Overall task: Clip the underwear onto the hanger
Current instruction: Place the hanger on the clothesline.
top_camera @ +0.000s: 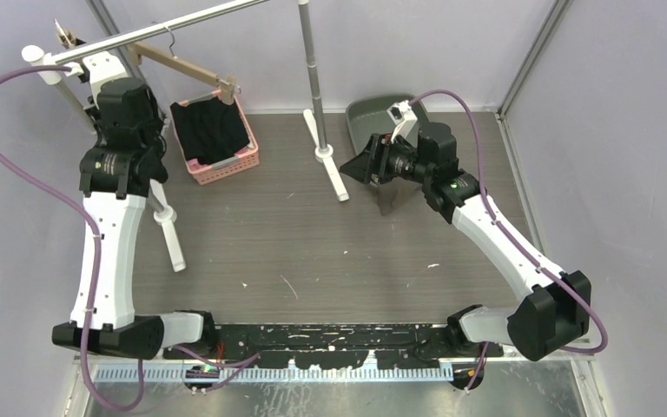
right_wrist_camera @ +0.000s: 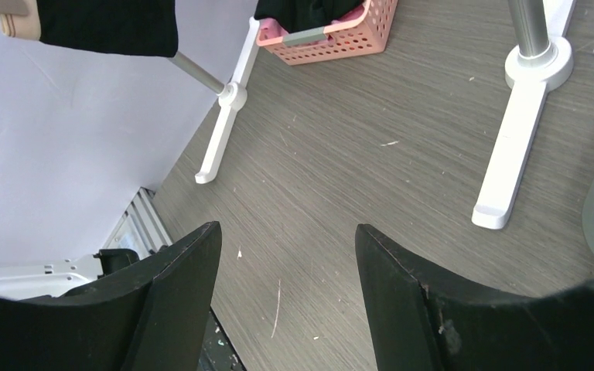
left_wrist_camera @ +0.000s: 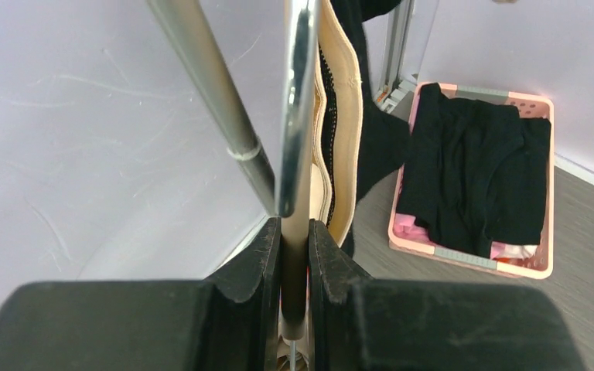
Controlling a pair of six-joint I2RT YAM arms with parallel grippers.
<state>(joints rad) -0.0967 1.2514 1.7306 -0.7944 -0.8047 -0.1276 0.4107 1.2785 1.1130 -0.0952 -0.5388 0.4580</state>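
Observation:
The wooden hanger [top_camera: 182,65] hangs from the rack's metal bar [top_camera: 139,33] at the back left. Black underwear [top_camera: 213,130] hangs at the hanger's left end by my left gripper. In the left wrist view the underwear's beige waistband shows edge-on, with black cloth [left_wrist_camera: 379,139] behind it. My left gripper [left_wrist_camera: 295,228] is shut on a metal clip piece [left_wrist_camera: 300,116] at the hanger's left end, high beside the bar [top_camera: 76,45]. My right gripper [right_wrist_camera: 286,263] stands open and holds nothing, over the table right of centre [top_camera: 369,165].
More black clothes [left_wrist_camera: 472,170] lie in the pink basket [left_wrist_camera: 464,259]. The rack's upright post [top_camera: 311,61] and its white feet [top_camera: 337,178] [top_camera: 170,233] stand on the table. A grey bin [top_camera: 373,111] sits behind my right gripper.

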